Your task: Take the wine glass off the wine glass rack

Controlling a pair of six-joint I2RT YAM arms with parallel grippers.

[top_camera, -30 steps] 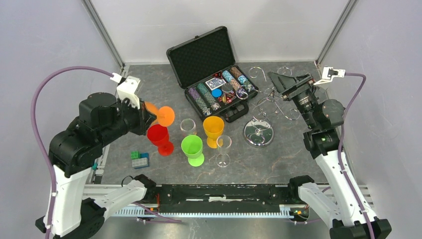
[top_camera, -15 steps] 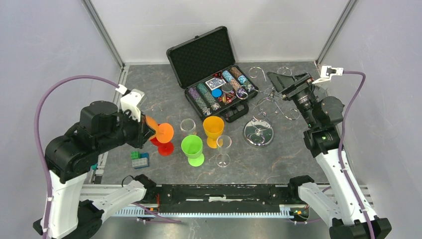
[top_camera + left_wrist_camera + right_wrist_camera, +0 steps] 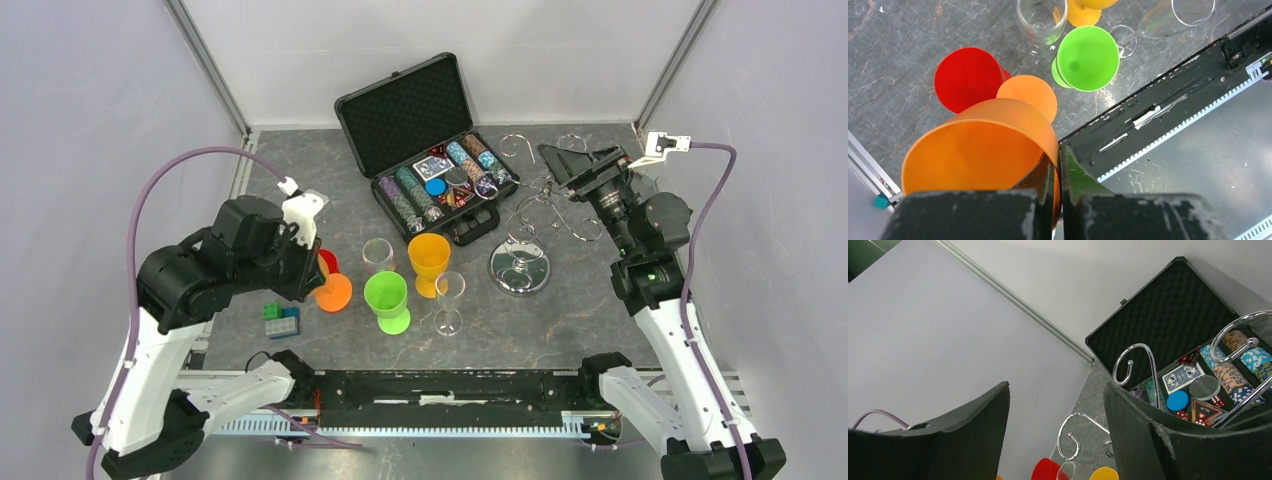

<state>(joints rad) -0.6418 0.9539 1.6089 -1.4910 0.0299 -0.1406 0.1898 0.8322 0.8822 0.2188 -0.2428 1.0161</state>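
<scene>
I have the left gripper (image 3: pixel 1058 167) clamped on the orange wine glass (image 3: pixel 978 150) by its rim, well apart from the wine glass rack (image 3: pixel 518 268). I judge only setting it down remains. My right gripper (image 3: pixel 1055 430) gapes empty beside the rack.

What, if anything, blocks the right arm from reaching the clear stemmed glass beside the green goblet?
Probably reachable, yes: only the chrome wire rack stands between the open right gripper and the clear stemmed glass.

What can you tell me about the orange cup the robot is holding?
The orange wine glass is frosted, plastic-looking, with a wide bowl and a round foot. The left gripper pinches the bowl's rim. It is held foot-down right beside the red glass; whether its foot touches the table, I cannot tell.
</scene>
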